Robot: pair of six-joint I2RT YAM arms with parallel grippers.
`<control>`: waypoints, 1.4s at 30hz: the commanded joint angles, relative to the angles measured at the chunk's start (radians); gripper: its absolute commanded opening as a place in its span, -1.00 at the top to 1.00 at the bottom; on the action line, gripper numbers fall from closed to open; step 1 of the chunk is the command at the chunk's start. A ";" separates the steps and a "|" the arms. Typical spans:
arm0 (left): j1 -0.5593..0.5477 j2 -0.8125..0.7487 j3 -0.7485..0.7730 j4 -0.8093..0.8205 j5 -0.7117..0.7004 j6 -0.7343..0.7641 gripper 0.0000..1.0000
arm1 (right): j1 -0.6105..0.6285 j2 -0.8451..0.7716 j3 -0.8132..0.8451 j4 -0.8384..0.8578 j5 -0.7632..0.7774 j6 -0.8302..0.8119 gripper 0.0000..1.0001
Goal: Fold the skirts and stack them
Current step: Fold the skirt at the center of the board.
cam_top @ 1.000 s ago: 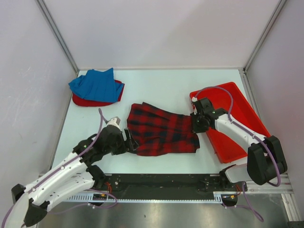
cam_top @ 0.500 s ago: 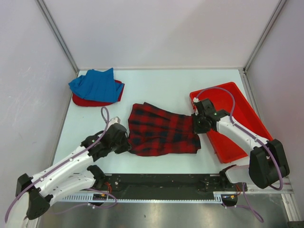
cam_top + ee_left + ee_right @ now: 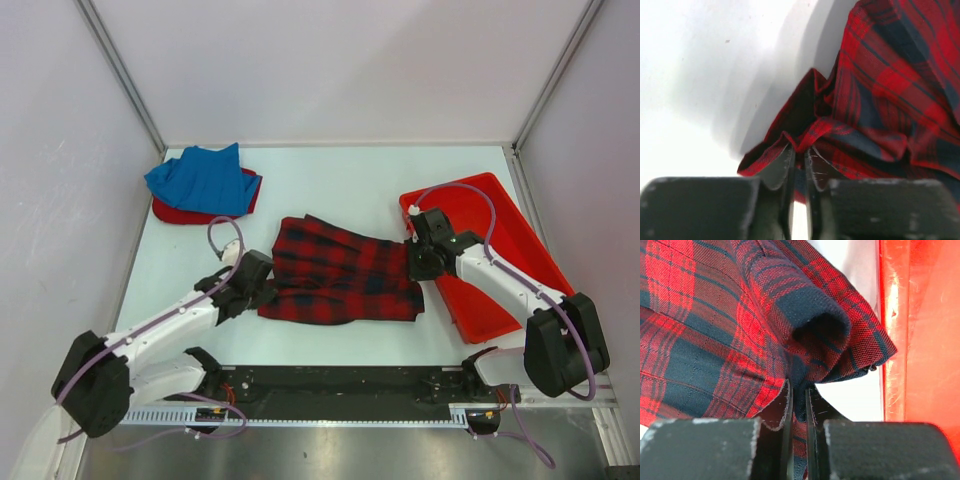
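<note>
The red-and-navy plaid skirt [image 3: 340, 272] lies spread across the middle of the table. My left gripper [image 3: 262, 285] is at its left edge, shut on a pinched fold of the plaid cloth [image 3: 807, 135]. At the skirt's right edge my right gripper [image 3: 415, 262] is shut on another fold of the plaid skirt [image 3: 805, 340]. The bright blue skirt [image 3: 200, 180] lies folded on top of the plain red skirt [image 3: 175, 213] at the far left.
A rigid red plastic tray [image 3: 495, 240] sits at the right, its rim [image 3: 890, 330] close beside my right gripper. Side walls and metal posts enclose the table on the left, right and back.
My left gripper moved down onto the plaid skirt's left edge and shut on it, bunching that edge inward. The right gripper has kept its hold in place.
</note>
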 commanded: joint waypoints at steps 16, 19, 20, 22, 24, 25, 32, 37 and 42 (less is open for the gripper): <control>0.008 0.007 0.256 -0.184 -0.017 0.249 -1.00 | -0.011 -0.194 0.078 -0.140 -0.231 0.136 1.00; 0.008 -0.043 0.342 -0.244 -0.048 0.244 -0.99 | -0.010 -0.185 0.091 -0.154 -0.237 0.150 1.00; 0.007 -0.057 0.350 -0.232 -0.030 0.249 -1.00 | -0.010 -0.180 0.095 -0.154 -0.237 0.153 1.00; 0.005 -0.094 0.336 -0.163 0.081 0.284 -1.00 | -0.008 -0.179 0.105 -0.151 -0.233 0.154 1.00; -0.004 -0.106 0.316 -0.072 0.166 0.313 -1.00 | -0.008 -0.173 0.118 -0.160 -0.219 0.159 1.00; -0.015 -0.106 0.310 -0.051 0.274 0.326 -0.93 | -0.008 -0.170 0.121 -0.162 -0.205 0.163 1.00; -0.130 -0.103 0.138 0.331 0.786 0.430 -0.58 | -0.008 -0.159 0.134 -0.180 -0.178 0.170 1.00; -0.148 -0.042 0.019 0.429 0.795 0.429 -0.25 | -0.008 -0.153 0.133 -0.190 -0.164 0.170 1.00; -0.144 0.150 0.053 0.439 0.625 0.406 0.07 | -0.008 -0.153 0.134 -0.193 -0.188 0.161 1.00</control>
